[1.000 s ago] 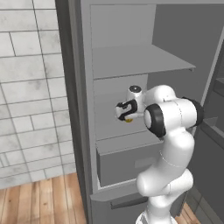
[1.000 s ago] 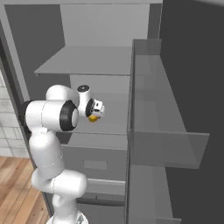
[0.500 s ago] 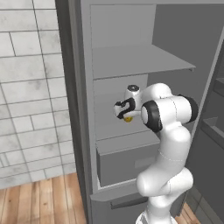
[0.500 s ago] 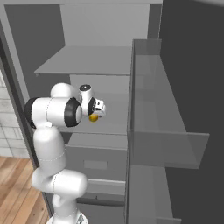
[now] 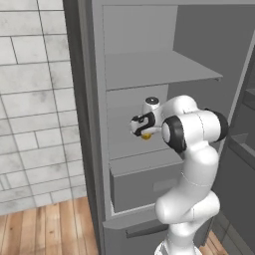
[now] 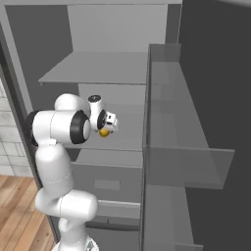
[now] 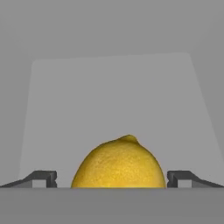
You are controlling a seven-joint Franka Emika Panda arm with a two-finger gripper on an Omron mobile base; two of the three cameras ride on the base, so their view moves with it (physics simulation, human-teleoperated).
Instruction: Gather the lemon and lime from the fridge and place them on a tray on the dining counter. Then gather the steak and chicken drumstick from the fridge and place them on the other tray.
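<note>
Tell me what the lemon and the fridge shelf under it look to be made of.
The lemon: real fruit rind by the look, matte yellow-orange skin with fine pitted dimples and a small nub on top. The fridge shelf: smooth, flat grey, no grain or gloss, so probably plastic or painted metal; the render leaves that open. The open hand straddles the lemon.

Bare shelf [image 7: 109,92] lies beyond the lemon [image 7: 119,164]; fingertips [image 7: 41,178] flank it.

Lemon [image 7: 118,164]: yellow with an orange tinge, finely dimpled skin. Fridge [image 5: 144,74]: plain mid-grey on walls, shelves and drawer, unpatterned. Tool [image 7: 112,178]: dark grey fingertips. Arm [image 5: 191,149]: white with black joints. Wall [image 5: 35,99]: pale grey-white tiles, brick pattern. Floor [image 5: 45,231]: warm brown wooden planks.
</note>
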